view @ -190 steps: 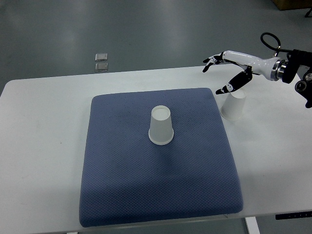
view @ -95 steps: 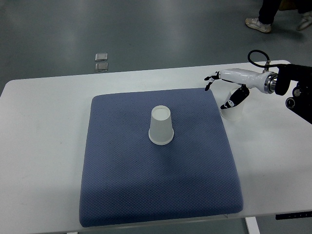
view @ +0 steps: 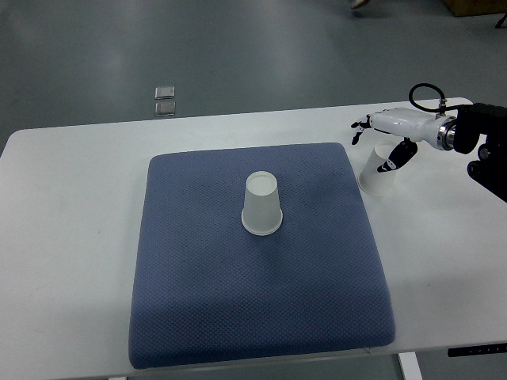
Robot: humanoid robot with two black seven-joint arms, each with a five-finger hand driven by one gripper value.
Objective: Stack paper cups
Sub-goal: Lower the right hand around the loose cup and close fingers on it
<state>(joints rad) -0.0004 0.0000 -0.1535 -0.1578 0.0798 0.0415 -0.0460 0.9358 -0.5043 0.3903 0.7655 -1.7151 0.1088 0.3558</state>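
The white table [view: 71,237] fills most of the view, with grey floor beyond its far edge. A large blue-grey mat [view: 198,317] lies on the table's centre, square to the robot's side.

The right arm [view: 475,138] enters from the picture's right edge at the table's far right corner, its dark wrist section leading into a white forearm shell. The right hand [view: 386,134] extends leftward, roughly level with the table surface. Its fingers [view: 360,125] are spread and point left past the cup's far side; the thumb [view: 390,162] hangs down against the near side of the cup beneath it. The hand brackets the cup's top but no closed grip is visible; it reads as open.

Two paper cups are present, both inverted with the wide mouth down, so nothing can be seen inside either. The first paper cup [view: 262,204] stands upright on the mat near its centre, well apart from the hand. The second paper cup [view: 375,176] stands on bare table just beside the mat's right far corner, directly under the right hand, its upper right side partly covered by the thumb.

Two small square floor fittings [view: 165,100] sit on the floor beyond the table's far edge.
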